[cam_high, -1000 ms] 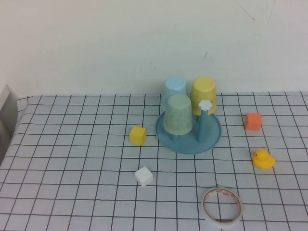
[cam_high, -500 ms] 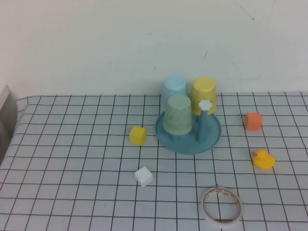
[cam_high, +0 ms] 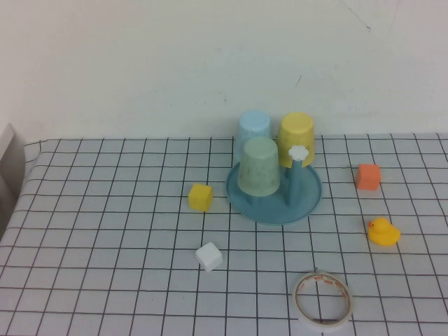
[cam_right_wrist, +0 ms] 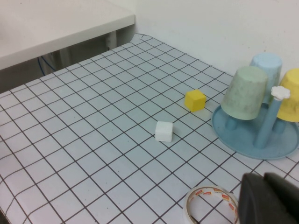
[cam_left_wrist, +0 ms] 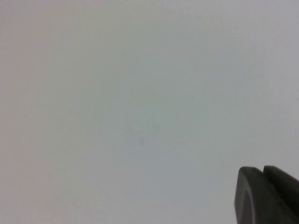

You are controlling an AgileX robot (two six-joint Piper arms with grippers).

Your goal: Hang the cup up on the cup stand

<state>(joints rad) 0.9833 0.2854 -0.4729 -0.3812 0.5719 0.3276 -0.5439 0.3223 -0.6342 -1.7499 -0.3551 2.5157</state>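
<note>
The pale mint-green cup (cam_high: pixel 258 166) hangs upside down on a front peg of the blue cup stand (cam_high: pixel 308 199); it also shows in the right wrist view (cam_right_wrist: pixel 246 92). A light blue cup (cam_high: pixel 253 129) and a yellow cup (cam_high: pixel 297 136) hang on the back pegs. One peg with a white flower knob (cam_high: pixel 299 152) stands bare. Neither gripper shows in the high view. My left gripper (cam_left_wrist: pixel 262 170) is shut and empty, facing a blank wall. My right gripper (cam_right_wrist: pixel 264 176) is shut and empty, raised above the table's front near the tape roll, well short of the stand (cam_right_wrist: pixel 233 135).
On the checked tablecloth lie a yellow cube (cam_high: pixel 200 197), a white cube (cam_high: pixel 209 256), a tape roll (cam_high: pixel 322 299), an orange cube (cam_high: pixel 368 176) and a yellow duck (cam_high: pixel 383 232). A white side table (cam_right_wrist: pixel 46 23) stands beyond the table's left edge.
</note>
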